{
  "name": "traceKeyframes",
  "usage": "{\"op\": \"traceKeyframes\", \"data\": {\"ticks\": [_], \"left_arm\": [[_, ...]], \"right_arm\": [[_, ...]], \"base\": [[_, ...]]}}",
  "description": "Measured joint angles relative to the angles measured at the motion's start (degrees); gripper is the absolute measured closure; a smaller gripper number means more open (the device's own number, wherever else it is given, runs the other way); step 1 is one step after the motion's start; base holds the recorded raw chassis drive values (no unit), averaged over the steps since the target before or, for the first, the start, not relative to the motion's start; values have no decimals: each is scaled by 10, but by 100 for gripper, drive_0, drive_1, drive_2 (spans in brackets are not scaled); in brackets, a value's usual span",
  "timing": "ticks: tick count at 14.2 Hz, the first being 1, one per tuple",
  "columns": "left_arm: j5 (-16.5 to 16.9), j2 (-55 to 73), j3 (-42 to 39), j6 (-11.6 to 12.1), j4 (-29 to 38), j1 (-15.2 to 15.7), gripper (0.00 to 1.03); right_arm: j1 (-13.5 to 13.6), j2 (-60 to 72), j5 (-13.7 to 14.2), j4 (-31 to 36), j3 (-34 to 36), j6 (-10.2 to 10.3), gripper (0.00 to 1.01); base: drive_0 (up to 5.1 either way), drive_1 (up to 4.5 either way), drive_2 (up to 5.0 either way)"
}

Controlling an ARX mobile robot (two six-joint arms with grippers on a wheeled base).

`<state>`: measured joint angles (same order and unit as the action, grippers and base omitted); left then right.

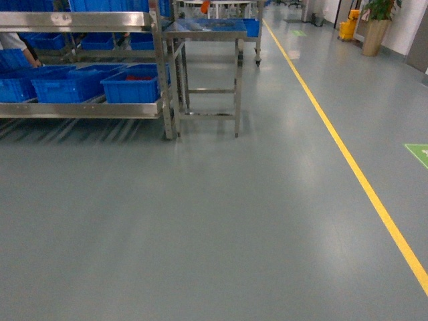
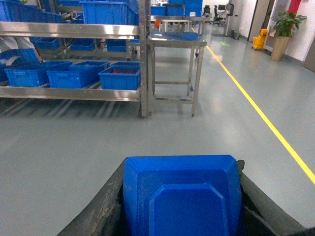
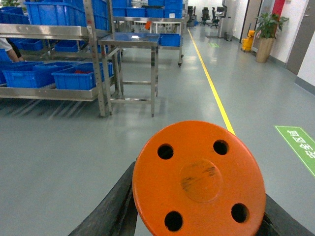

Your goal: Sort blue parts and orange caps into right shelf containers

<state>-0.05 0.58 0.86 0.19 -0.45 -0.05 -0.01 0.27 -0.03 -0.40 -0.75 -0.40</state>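
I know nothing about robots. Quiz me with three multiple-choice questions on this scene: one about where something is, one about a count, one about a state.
1. Where is the steel table relative to the shelf?
A. right of it
B. left of it
C. on top of it

2. How many holes show in the orange cap?
A. two
B. four
C. six

3. What is the left gripper doing?
A. hanging open and empty
B. holding a blue part
C. holding a crate

Answers: 1 A, the table adjoins the shelf's right end. 2 B, four round holes show. 3 B, the part sits between its fingers.
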Motion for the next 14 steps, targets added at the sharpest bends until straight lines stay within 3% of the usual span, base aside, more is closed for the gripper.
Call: {"op": "traceKeyframes", "data": {"ticks": [14], "left_arm": [[0, 0, 0, 0, 3, 0, 59]], "right_arm": [[0, 0, 0, 0, 0, 0, 57]], "base": [[-1, 429, -431]]}}
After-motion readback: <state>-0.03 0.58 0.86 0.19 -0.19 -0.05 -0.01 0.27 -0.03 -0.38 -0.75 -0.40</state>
